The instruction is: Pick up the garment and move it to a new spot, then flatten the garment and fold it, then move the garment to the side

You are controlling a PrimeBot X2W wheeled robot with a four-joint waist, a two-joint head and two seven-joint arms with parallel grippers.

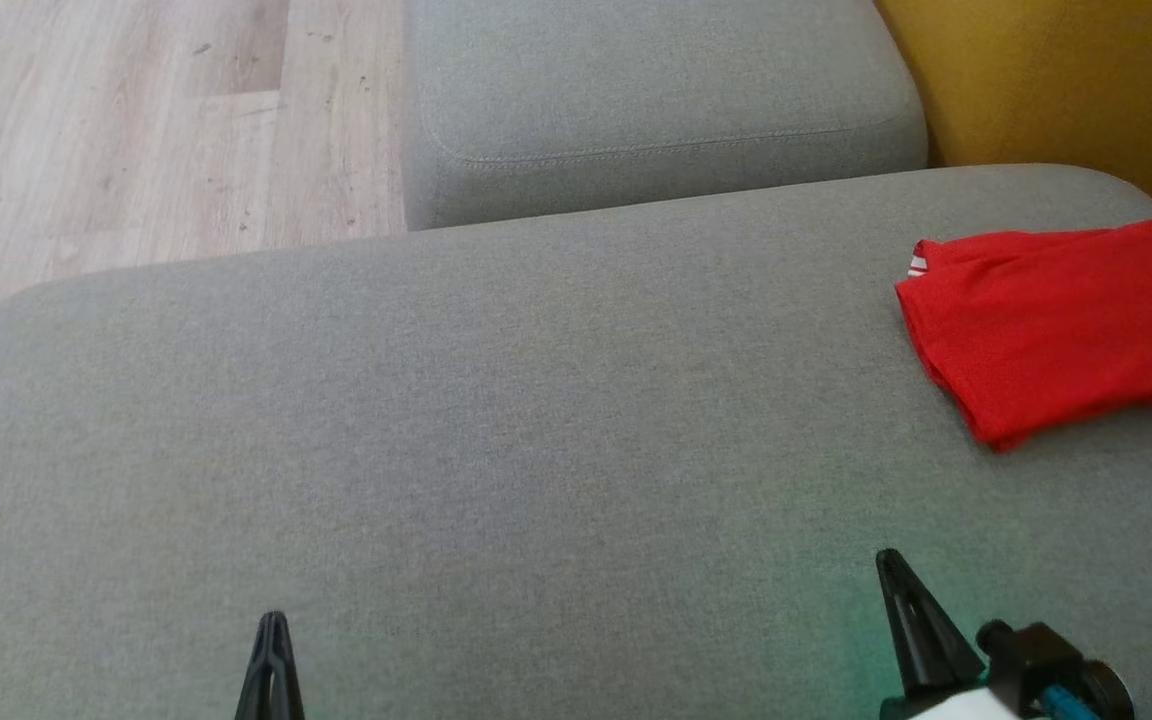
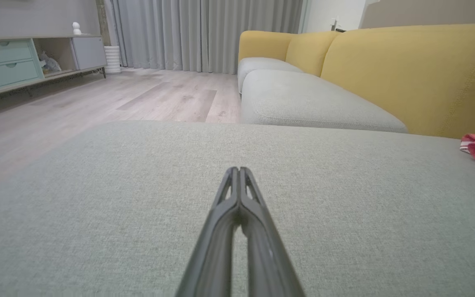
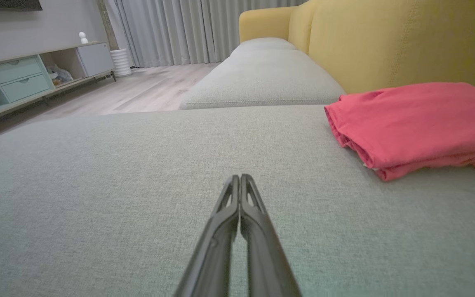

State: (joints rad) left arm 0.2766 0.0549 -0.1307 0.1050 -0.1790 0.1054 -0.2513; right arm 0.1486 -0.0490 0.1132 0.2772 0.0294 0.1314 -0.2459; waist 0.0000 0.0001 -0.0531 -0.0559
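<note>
Red fabric, the garment [image 1: 1056, 320], lay folded into a compact stack at the far right of the grey seat cushion [image 1: 496, 400]. That looked like a set-aside spot, so the task seemed about finished. The left gripper [image 2: 239, 171] and right gripper [image 3: 237, 178] sat low over the cushion's near edge. Each pair of fingers was pressed fully together and held nothing, probably to keep clear of the cloth. The garment's right part ran off the head view's edge, so neither its full outline nor its number of layers could be judged. A white-striped trim [image 1: 918, 263] peeked out at the corner nearest the cushion's middle.
</note>
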